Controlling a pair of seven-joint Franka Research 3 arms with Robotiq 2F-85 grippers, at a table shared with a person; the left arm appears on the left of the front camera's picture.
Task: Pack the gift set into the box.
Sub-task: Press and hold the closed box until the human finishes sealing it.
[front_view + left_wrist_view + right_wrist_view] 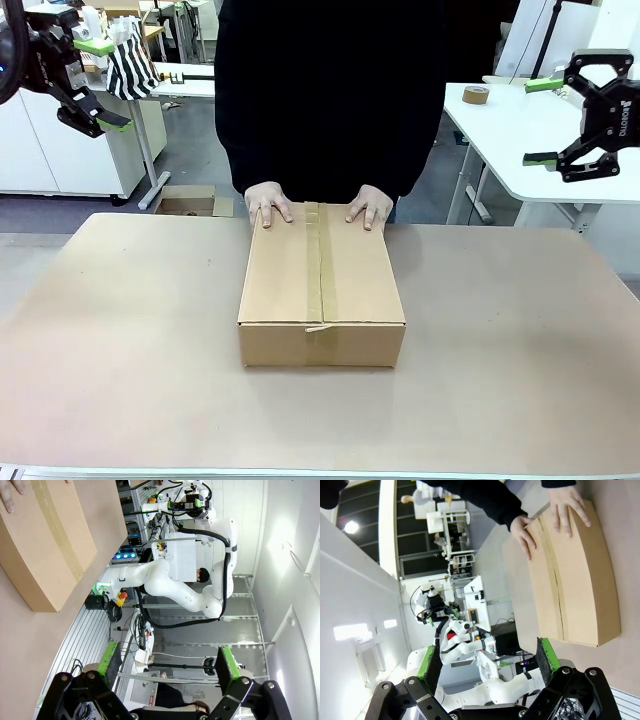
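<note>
Resting closed and taped at the table's middle, the box [321, 295] ran its long axis from six to twelve o'clock, the person's two hands [270, 205] pressed flat on its far end. The gift set was not visible. The left gripper [95, 85] at ten o'clock and the right gripper [545, 122] at two o'clock hung raised and well apart from it, both spread wide, neither clearly nearer.

Only readable print: white "ROBOTIQ" brand, running sideways on the right gripper [545, 122] body, front view. Box [321, 290] is plain, no print. Other labels too small/blurred.
</note>
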